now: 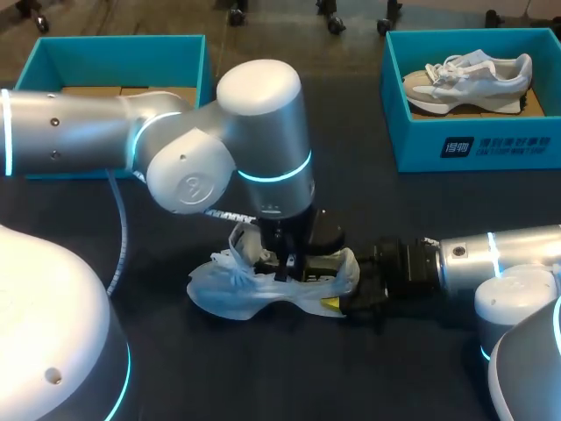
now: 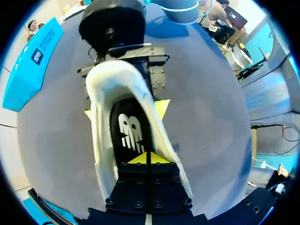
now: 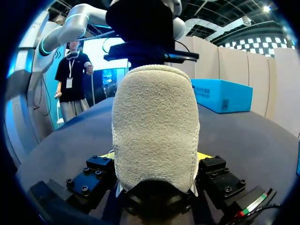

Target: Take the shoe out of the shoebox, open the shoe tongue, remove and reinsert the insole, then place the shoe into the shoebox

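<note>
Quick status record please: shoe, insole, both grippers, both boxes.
shoe: on the table, out of both boxes
insole: inside the shoe
left gripper: fingers together, tips down in the shoe's opening at the insole
right gripper: shut on the shoe's heel
left shoebox: no shoe in the part that shows
right shoebox: holds a second shoe

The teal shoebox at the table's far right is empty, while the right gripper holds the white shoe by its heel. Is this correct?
Not quite. The teal cardboard shoebox is not empty: a beige and white sneaker lies in it, as the head view shows. The right gripper does hold the white shoe by its heel.
</note>
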`<state>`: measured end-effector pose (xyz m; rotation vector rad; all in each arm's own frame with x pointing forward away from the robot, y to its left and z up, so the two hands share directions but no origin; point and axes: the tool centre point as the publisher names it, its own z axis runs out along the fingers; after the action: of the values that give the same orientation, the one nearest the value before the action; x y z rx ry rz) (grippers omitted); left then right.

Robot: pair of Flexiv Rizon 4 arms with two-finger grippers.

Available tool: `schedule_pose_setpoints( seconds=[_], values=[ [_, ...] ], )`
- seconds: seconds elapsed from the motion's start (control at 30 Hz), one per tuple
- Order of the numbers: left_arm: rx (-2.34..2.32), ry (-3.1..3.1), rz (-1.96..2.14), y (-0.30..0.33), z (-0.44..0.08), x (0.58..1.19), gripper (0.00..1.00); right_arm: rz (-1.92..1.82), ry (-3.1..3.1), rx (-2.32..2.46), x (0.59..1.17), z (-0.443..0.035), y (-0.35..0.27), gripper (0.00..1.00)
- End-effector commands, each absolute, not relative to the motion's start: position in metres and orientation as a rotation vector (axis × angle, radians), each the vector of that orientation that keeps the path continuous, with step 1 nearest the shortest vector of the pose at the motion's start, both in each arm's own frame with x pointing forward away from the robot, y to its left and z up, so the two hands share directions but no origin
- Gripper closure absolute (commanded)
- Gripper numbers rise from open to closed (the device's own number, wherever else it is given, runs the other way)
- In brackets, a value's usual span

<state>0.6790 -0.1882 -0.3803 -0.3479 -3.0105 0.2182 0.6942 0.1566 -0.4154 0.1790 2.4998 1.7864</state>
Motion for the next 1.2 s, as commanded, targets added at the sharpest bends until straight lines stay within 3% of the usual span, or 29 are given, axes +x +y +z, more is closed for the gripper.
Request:
schedule_pose_setpoints(
  seconds=[0.03, 0.67, 0.73, 0.8, 0.83, 0.87, 1.07, 1.2],
  values=[
    [-0.362, -2.989, 0.185, -0.193, -0.39, 0.681, 1.0, 1.78, 2.505, 0.178, 0.694, -0.416, 0.158, 1.0],
    [-0.376, -2.984, 0.133, -0.163, -0.397, 0.665, 1.0, 1.78, 2.505, 0.178, 0.694, -0.416, 0.158, 1.0],
    [-0.369, -2.983, 0.135, -0.162, -0.398, 0.664, 0.82, 1.78, 2.505, 0.178, 0.694, -0.416, 0.158, 1.0],
    [-0.366, -2.983, 0.141, -0.162, -0.398, 0.663, 0.76, 1.78, 2.505, 0.178, 0.694, -0.416, 0.158, 1.0],
    [-0.367, -2.985, 0.149, -0.161, -0.398, 0.663, 0.65, 1.78, 2.505, 0.178, 0.694, -0.416, 0.158, 1.0],
    [-0.367, -2.988, 0.151, -0.161, -0.398, 0.661, 0.62, 1.78, 2.505, 0.178, 0.694, -0.416, 0.158, 1.0],
    [-0.351, -3.023, 0.164, -0.162, -0.401, 0.663, 0.55, 1.78, 2.505, 0.178, 0.694, -0.416, 0.158, 1.0],
    [-0.345, -3.082, 0.146, -0.165, -0.407, 0.666, 0.59, 1.78, 2.505, 0.178, 0.694, -0.416, 0.158, 1.0]
  ],
)
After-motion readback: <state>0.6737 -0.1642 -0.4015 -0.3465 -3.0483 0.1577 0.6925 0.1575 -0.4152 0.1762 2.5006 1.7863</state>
